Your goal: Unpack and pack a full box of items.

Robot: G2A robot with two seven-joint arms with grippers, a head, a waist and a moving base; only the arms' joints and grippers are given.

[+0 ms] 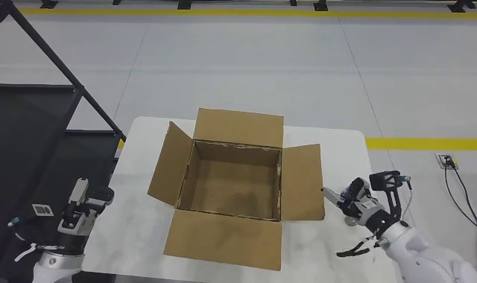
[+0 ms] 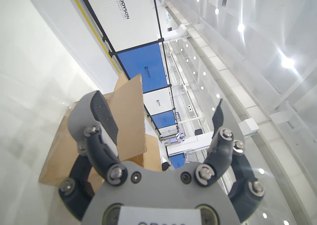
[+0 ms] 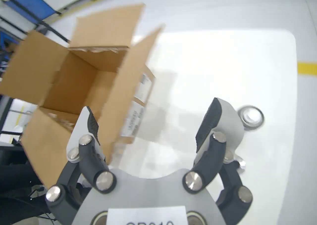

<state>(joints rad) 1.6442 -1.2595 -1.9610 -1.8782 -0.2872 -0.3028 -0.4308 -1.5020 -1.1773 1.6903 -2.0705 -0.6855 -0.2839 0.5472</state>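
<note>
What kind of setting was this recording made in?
Probably a factory hall or robot test area: a yellow floor line, blue and white partition panels fencing the space, and rows of overhead lights. An open cardboard box sits on a white table.

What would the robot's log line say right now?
box: open, looks empty | left tool: open, empty | right tool: open, empty

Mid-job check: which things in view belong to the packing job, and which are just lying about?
Job:
- open cardboard box, its visible floor bare
- left tool, open
- right tool, open

Just about:
- white table under the box
- black frame beside the table
- floor socket with its cable
- yellow floor line
</note>
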